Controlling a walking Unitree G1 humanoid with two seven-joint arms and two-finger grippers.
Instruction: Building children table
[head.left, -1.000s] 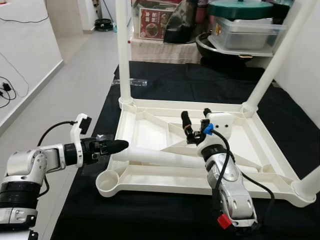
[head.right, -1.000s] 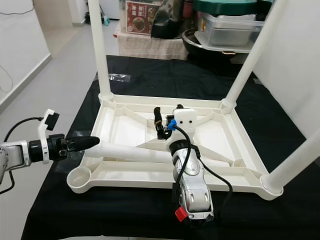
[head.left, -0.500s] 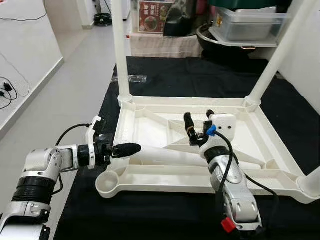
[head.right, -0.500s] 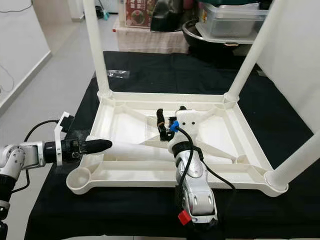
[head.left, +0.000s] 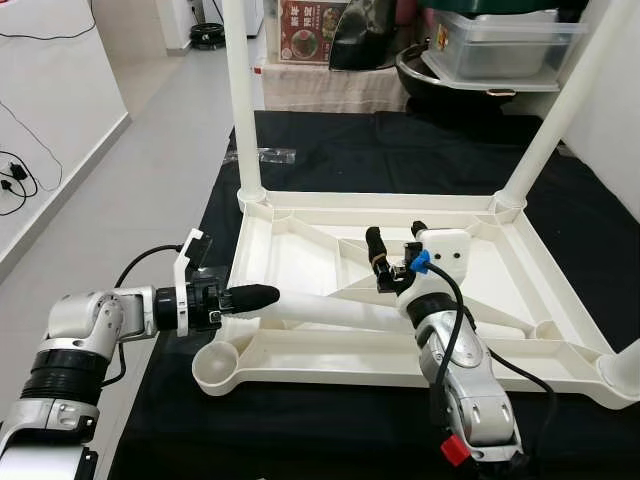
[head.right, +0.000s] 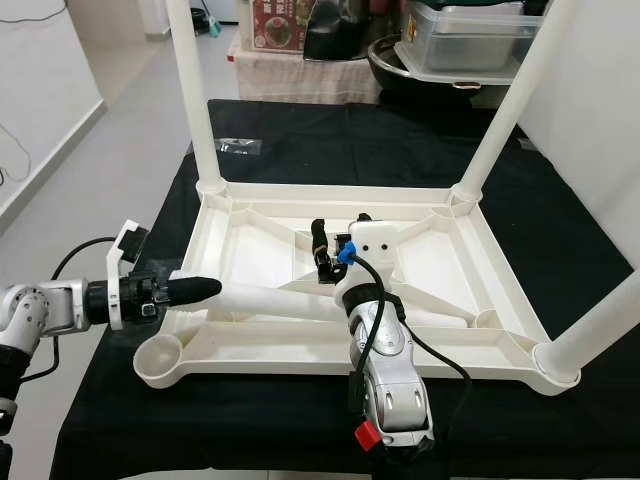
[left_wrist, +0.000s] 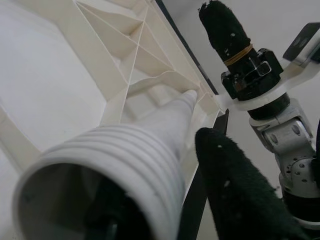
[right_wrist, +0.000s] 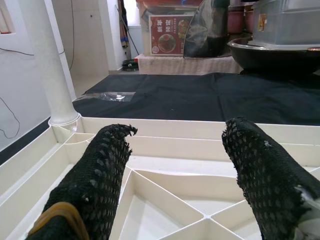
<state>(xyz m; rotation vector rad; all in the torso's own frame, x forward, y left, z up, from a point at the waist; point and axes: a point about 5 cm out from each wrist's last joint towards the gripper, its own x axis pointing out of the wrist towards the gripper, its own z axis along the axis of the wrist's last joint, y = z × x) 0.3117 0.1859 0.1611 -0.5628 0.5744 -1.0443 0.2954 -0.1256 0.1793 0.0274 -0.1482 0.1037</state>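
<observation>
A white plastic tabletop (head.left: 300, 262) lies upside down on a black cloth. Three white legs stand in its corner sockets: far left (head.left: 240, 95), far right (head.left: 555, 110) and near right (head.right: 600, 325). The near left socket (head.left: 215, 365) holds nothing. A loose white leg (head.left: 340, 312) lies across the tabletop's ribs. My left gripper (head.left: 250, 297) is open at its ribbed open end (left_wrist: 100, 165), with one black finger (left_wrist: 235, 185) outside the tube. My right gripper (head.left: 393, 243) hovers open over the tabletop's middle, its fingers (right_wrist: 100, 175) apart above the ribs.
The black cloth (head.left: 330, 165) covers a low surface whose left edge drops to grey floor (head.left: 130, 170). At the far side stand a clear storage box (head.left: 495, 45), a dark pan (head.left: 440, 85) and a printed carton (head.left: 305, 20). A clear plastic wrapper (head.left: 265, 155) lies by the far left leg.
The camera has shifted a little. My left gripper, not yet holding the loose leg's end, has edged slightly inward toward the tabletop. The right gripper stays open in the same place.
</observation>
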